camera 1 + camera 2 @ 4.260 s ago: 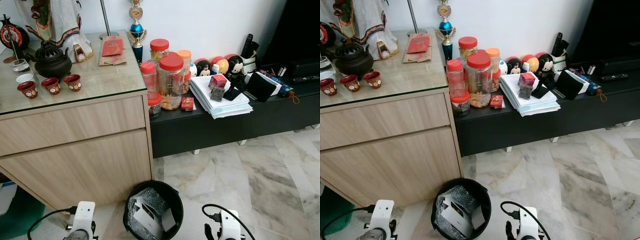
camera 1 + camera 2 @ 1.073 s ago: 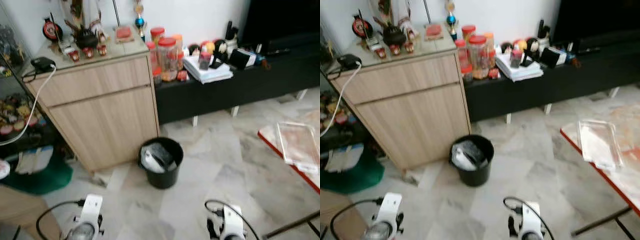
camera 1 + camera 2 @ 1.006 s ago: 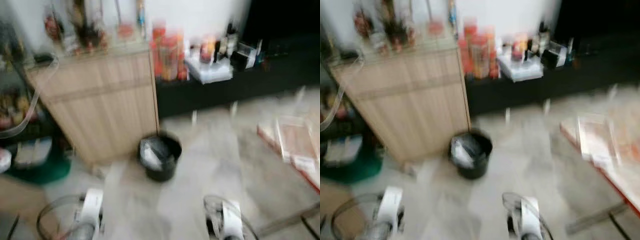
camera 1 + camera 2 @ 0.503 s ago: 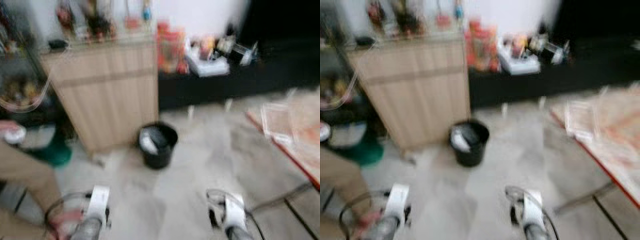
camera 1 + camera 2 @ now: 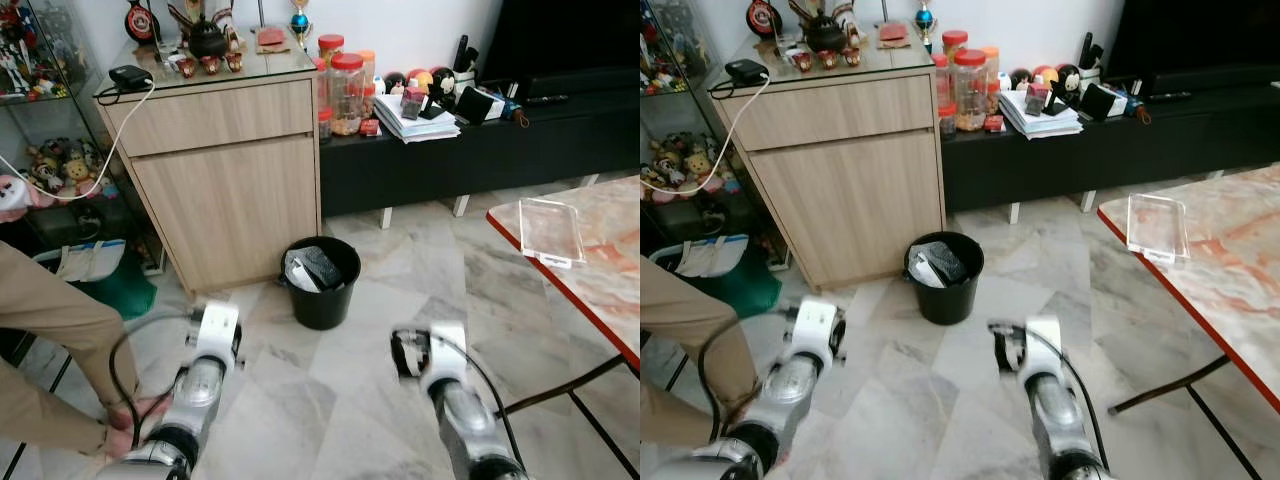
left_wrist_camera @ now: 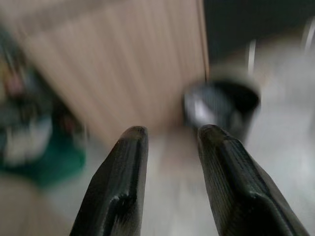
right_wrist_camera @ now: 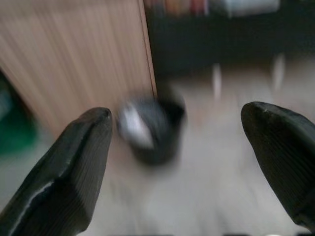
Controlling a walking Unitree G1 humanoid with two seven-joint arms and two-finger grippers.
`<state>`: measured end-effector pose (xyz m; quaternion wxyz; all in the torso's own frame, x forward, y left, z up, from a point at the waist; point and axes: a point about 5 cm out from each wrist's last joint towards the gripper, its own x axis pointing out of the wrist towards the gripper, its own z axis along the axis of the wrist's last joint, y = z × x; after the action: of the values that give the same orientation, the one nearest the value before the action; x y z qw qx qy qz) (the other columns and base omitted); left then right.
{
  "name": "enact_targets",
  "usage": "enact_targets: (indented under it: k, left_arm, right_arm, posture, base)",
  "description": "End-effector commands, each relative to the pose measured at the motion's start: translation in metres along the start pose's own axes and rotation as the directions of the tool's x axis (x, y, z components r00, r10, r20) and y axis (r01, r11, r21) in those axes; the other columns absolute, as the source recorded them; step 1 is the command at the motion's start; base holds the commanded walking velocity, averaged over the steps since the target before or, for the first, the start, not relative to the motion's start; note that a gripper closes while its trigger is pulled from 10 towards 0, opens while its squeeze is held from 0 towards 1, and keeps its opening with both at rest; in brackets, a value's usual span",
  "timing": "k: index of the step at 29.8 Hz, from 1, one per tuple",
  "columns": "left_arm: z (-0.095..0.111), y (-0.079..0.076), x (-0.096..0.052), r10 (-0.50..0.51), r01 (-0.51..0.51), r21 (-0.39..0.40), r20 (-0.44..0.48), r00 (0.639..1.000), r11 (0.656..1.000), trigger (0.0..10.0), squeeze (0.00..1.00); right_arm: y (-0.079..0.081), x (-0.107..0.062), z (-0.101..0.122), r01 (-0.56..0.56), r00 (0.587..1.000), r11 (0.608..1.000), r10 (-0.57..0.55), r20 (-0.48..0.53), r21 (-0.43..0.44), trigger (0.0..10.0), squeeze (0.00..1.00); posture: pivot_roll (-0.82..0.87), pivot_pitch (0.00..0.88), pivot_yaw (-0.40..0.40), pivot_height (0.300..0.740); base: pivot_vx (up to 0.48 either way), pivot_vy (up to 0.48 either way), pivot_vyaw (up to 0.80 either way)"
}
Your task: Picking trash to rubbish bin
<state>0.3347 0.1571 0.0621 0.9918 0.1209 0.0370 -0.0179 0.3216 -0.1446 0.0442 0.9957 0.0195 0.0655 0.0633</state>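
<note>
Left eye view shows a marble floor [image 5: 500, 300] with a wooden cabinet [image 5: 225, 180] standing beside a long black TV bench [image 5: 470, 150]. At the far right edge stands a table with a red rim [image 5: 590, 260], and a clear plastic tray [image 5: 550, 230] lies on it. A black rubbish bin [image 5: 322, 283] stands on the floor against the cabinet corner, well ahead of both pairs of fingers and between them; crumpled trash [image 5: 310, 270] is inside it. On the TV bench are red-lidded jars [image 5: 346, 92] and a stack of papers [image 5: 415, 115].

In the left wrist view the left gripper [image 6: 170, 142] has its fingers a small gap apart, with nothing between them, aimed at the blurred bin. In the right wrist view the right gripper [image 7: 182, 142] has its fingers spread wide and also empty. A person's legs and feet are near the left arm.
</note>
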Motion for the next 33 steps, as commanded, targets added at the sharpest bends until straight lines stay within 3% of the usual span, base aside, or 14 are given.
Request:
enact_targets:
  k: [1,6,7,20,33]
  left_arm:
    - [0.033,0.004,0.013,0.032,-0.033,-0.001,0.137,0.990,0.999,10.0,0.00]
    - [0.063,0.002,0.023,0.038,-0.029,-0.043,0.240,0.970,0.999,10.0,0.00]
    - [0.067,0.001,0.024,0.035,-0.023,-0.047,0.256,0.966,0.999,10.0,1.00]
    - [0.107,0.000,0.030,0.009,0.019,-0.065,0.408,0.913,0.998,10.0,1.00]
    - [0.116,0.011,0.029,0.014,0.009,-0.051,0.445,0.895,0.999,10.0,1.00]
  right_arm:
    - [0.011,0.019,0.048,-0.030,0.979,1.000,0.030,0.201,-0.002,10.0,0.00]
    - [0.019,0.028,0.078,-0.043,0.949,0.999,0.042,0.314,-0.002,10.0,0.00]
    - [0.020,0.029,0.082,-0.045,0.942,0.999,0.044,0.332,-0.002,10.0,0.00]
    - [0.022,0.025,0.107,-0.029,0.885,1.000,0.022,0.465,0.007,10.0,0.00]
    - [0.026,0.025,0.120,-0.014,0.861,1.000,0.019,0.509,-0.013,10.0,0.00]
  posture:
    - [-0.08,0.000,0.038,0.740]
    - [-0.08,0.000,0.050,0.740]
    - [-0.08,0.000,0.053,0.740]
    - [-0.08,0.000,0.091,0.740]
    - [-0.08,0.000,0.111,0.740]
  base:
    - [0.000,0.000,0.00]
    - [0.000,0.000,0.00]
    - [0.000,0.000,0.00]
    - [0.000,0.000,0.00]
    - [0.000,0.000,0.00]
